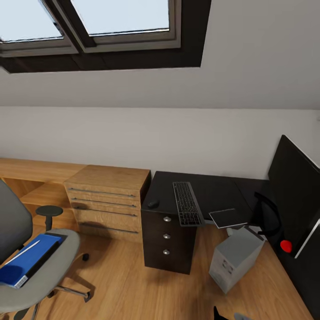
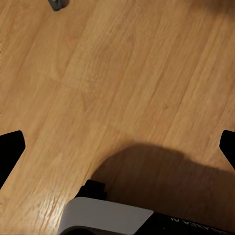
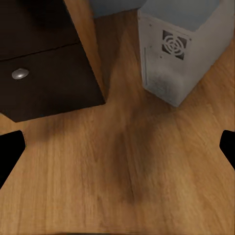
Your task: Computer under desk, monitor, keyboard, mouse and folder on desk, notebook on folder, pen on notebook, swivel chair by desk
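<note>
Approaching the workspace, I judge the step in hand to be reaching the folder (image 1: 27,261), which lies flat on the seat of the swivel chair (image 1: 49,271) nearest me on my left; doing it well means closing in squarely on the seat and taking the folder by a long edge, level, clear of the armrest (image 1: 49,211). Both arms hang low over the plank floor (image 2: 122,83). My left pincer (image 2: 117,147) is spread wide, fingertips at the frame's two sides, holding nothing. My right pincer (image 3: 117,152) is likewise spread and empty, above bare floor near the computer (image 3: 183,54) and the dark drawer unit (image 3: 46,78). Farther on, the computer (image 1: 235,260) stands on the floor by the desk (image 1: 213,189). On the desk lie the mouse (image 1: 153,204), the keyboard (image 1: 186,203) and the notebook (image 1: 228,218); the monitor (image 1: 295,195) rises at my right. Oak drawers (image 1: 106,202) adjoin the desk.
</note>
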Available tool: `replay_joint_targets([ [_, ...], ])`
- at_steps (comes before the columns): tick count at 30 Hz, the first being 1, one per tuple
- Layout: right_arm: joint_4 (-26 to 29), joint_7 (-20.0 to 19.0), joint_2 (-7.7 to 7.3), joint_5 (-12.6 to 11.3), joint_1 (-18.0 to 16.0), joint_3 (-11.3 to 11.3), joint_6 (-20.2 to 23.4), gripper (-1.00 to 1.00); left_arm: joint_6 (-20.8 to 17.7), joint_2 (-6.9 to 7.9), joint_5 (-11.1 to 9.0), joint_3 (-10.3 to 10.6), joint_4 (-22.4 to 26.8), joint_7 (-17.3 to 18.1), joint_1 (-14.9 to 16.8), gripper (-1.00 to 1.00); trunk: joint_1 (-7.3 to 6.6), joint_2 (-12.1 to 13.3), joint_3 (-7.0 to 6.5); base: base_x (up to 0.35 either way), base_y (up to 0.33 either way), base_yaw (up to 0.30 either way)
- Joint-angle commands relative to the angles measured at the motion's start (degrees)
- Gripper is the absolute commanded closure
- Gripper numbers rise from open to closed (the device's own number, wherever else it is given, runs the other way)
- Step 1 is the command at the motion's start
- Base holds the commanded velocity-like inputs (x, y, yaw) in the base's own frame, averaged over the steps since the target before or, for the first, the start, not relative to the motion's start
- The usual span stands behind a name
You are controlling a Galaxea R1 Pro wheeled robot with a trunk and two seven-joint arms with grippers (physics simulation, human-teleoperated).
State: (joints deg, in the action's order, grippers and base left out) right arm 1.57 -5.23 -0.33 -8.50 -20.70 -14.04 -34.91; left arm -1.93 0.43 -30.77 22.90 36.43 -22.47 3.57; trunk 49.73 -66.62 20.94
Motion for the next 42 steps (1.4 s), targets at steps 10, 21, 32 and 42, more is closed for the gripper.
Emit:
replay_joint_targets([
  [10, -0.8, -0.4, 1.61, 3.7, 0.0, -0.2, -0.2, -1.0, 2.0, 0.0, -0.2, 0.3, 0.0, -0.6, 0.0, -1.0, -2.2, 4.0, -1.74, 0.0, 0.0, -0.021],
  [21, -0.8, -0.5, 2.14, 3.8, 0.0, -0.1, -0.2, -1.0, 2.0, 0.0, -0.2, 0.3, 0.0, -0.6, 0.0, -1.0, -4.62, 8.4, -3.5, 0.0, 0.0, -0.183],
  [32, -0.8, -0.5, 2.84, 3.9, 0.0, -0.2, -0.2, -1.0, 2.0, 0.0, -0.3, 0.3, 0.0, -0.6, 0.0, -1.0, -7.03, 12.8, -5.44, 0.0, 0.0, -0.021],
  [42, -0.9, -0.5, 2.88, 3.8, 0.0, -0.2, -0.2, -1.0, 2.0, 0.0, -0.4, 0.3, -0.1, -0.7, 0.0, -1.0, -9.23, 16.8, -7.23, 0.0, 0.0, -0.001],
])
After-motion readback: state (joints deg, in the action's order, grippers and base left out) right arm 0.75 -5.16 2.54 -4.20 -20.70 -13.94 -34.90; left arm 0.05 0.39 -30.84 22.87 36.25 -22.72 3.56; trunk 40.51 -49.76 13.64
